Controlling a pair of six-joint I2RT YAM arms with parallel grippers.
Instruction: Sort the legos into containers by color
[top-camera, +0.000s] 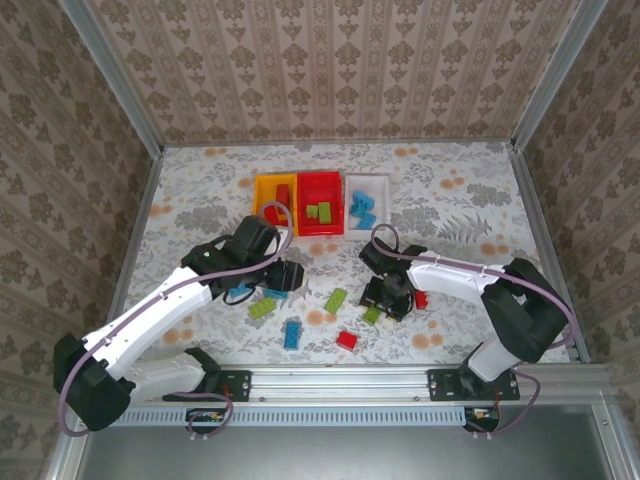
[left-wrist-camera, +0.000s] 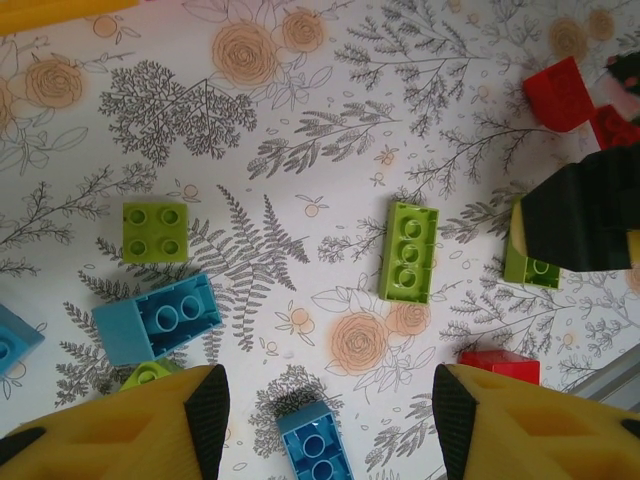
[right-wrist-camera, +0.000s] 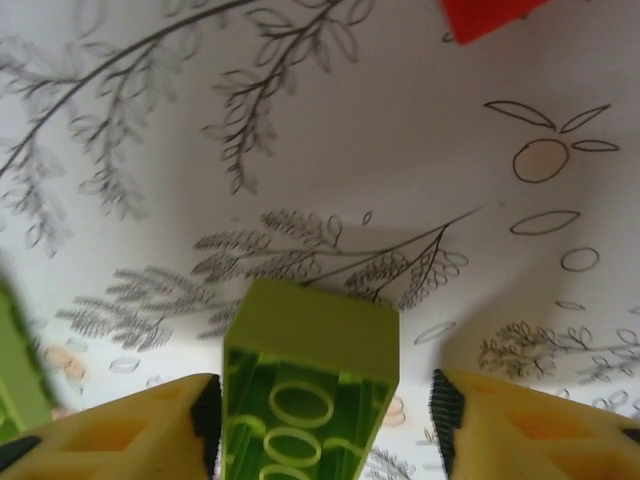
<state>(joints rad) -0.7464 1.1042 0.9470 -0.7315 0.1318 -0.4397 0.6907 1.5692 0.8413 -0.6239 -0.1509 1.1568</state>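
While all three bins already hold bricks, the sort looks roughly half done. From above, the yellow-orange bin (top-camera: 258, 200) carries red pieces, the red bin (top-camera: 320, 175) lime ones and the white bin (top-camera: 368, 178) light blue ones. The three stand side by side at the far middle of the bench (top-camera: 480, 200). About ten legos lie loose on the near bench between the arms: four lime, three blue and three red, so every colour has pieces left to move.

The right end effector (top-camera: 385, 300) sits low over a lime brick (top-camera: 371, 314). Its wrist camera makes plain what is too small to read from above. There the brick lies between the fingers, one pad (right-wrist-camera: 207, 410) touching it or nearly so, the other clearly apart. I judge the jaws spread around it, not yet pinching.

The left end effector (top-camera: 288, 277) hovers spread and carries nothing. Its wrist camera shows a blue brick (left-wrist-camera: 315, 450) on the bench between the fingers. It also resolves stud patterns that are mere specks overhead: a square lime piece (left-wrist-camera: 156, 231) and a longer lime piece (left-wrist-camera: 409, 250). What lies in the bins is legible from the overhead camera.
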